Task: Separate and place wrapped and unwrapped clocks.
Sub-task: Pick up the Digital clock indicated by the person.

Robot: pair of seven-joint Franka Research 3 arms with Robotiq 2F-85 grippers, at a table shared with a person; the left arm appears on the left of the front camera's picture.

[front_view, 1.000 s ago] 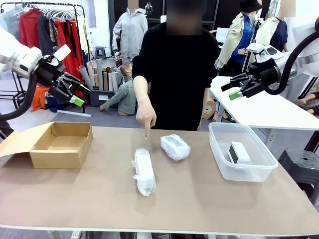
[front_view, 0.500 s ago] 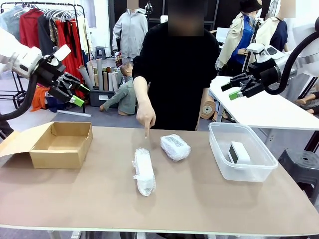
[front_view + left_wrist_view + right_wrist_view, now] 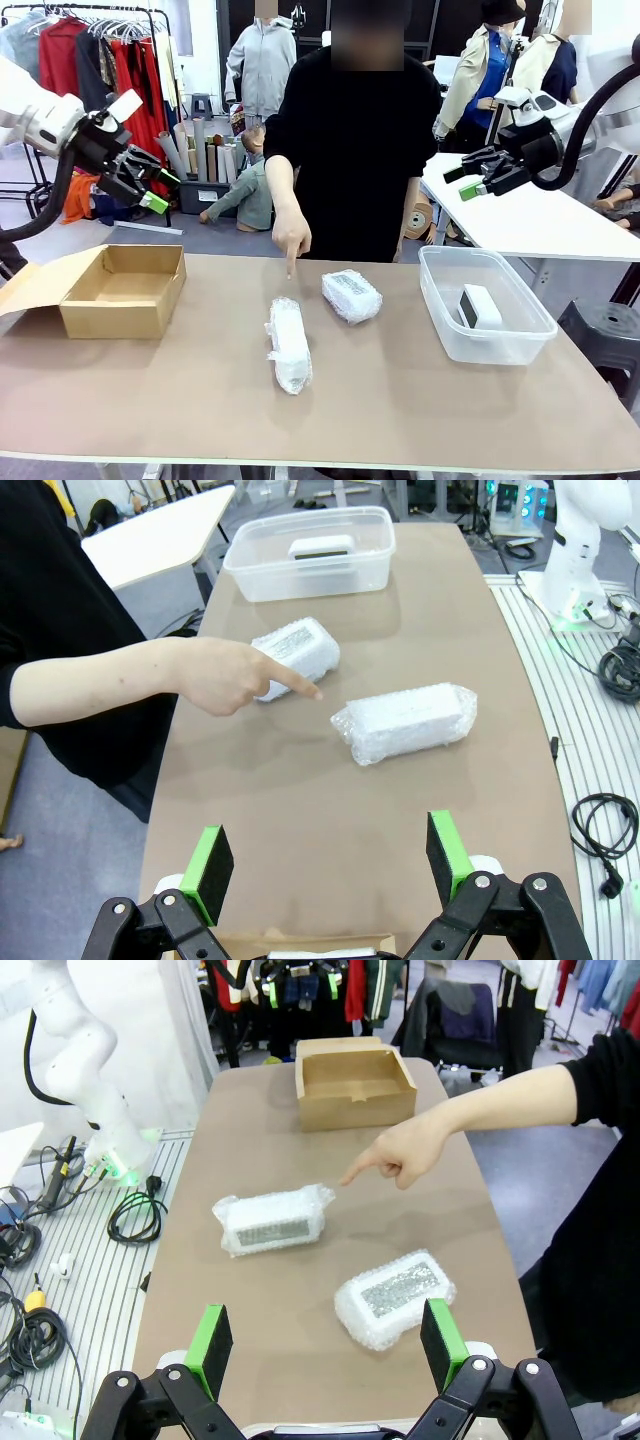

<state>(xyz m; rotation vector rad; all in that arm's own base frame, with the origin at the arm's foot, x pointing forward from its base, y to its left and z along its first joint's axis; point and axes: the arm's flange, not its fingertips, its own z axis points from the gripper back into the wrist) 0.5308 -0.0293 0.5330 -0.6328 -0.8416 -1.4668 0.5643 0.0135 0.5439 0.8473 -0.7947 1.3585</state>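
Two clocks wrapped in crinkly film lie mid-table: a long one (image 3: pixel 288 344) (image 3: pixel 404 721) (image 3: pixel 272 1218) and a squat one (image 3: pixel 351 295) (image 3: pixel 296 652) (image 3: pixel 394 1293). A bare white clock (image 3: pixel 480 305) (image 3: pixel 320 547) lies inside the clear plastic tub (image 3: pixel 440 315) (image 3: pixel 300 575) at the right. The person's hand (image 3: pixel 293 240) (image 3: pixel 235 675) (image 3: pixel 400 1155) points a finger down just beyond the long bundle. My left gripper (image 3: pixel 157 190) (image 3: pixel 328 855) hangs open, high above the cardboard box. My right gripper (image 3: pixel 466 181) (image 3: pixel 325 1332) hangs open, high above the tub.
An open cardboard box (image 3: pixel 125 290) (image 3: pixel 352 1085) stands at the table's left with a flap folded outward. A white table (image 3: pixel 540 220) stands behind the right side. Clothes racks fill the background. Cables (image 3: pixel 135 1215) lie on the slatted metal platform beside the table.
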